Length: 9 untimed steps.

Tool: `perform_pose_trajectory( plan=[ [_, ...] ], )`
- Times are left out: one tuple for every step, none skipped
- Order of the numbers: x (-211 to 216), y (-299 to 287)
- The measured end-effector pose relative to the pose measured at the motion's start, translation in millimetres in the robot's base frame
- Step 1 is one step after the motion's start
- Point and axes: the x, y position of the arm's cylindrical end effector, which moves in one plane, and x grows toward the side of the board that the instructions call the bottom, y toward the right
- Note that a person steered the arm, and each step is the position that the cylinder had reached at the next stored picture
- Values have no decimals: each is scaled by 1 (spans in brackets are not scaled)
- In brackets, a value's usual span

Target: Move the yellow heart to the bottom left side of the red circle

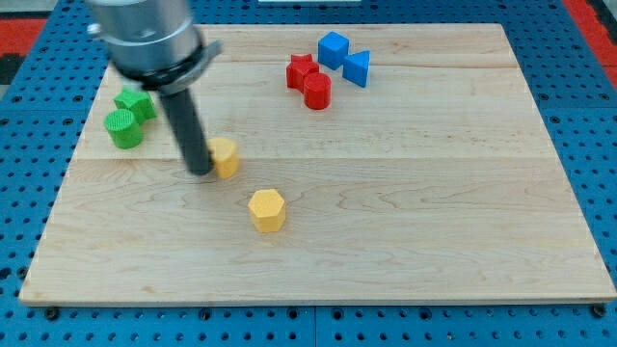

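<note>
Eight small blocks lie on the wooden board (386, 241), the largest thing here, a pale planked slab resting on a blue pegboard table (588, 116) that frames it on every side. My tip (200, 171) is a plain rod end with nothing to open or close; it stands on the board, touching or very nearly touching the yellow heart (225, 156), which sits just to my right in the view. Part of the heart is hidden behind the rod, so I take its shape partly on trust.

I judge the heart to be light, rigid and smooth underneath, so it should slide readily on the wood but may spin or slip off a round rod if pushed off-centre. There is no holding it; the contact belongs on the heart's side facing away from the red circle (317, 92), low and through its middle.

That circle lies well up and to my right, touching a red star (302, 70), with a blue cube (333, 47) and a blue triangle (358, 67) just beyond them. A yellow hexagon (267, 209) sits below and to my right. A green star (134, 101) and green circle (122, 128) are to my left. The lane between heart and red circle looks open.
</note>
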Motion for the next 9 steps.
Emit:
perform_pose_trajectory(
  plan=[
    [-30,48],
    [-14,15],
    [-2,28],
    [3,65],
    [-14,88],
    [-39,90],
    [-48,90],
    [-42,90],
    [-22,90]
  ],
)
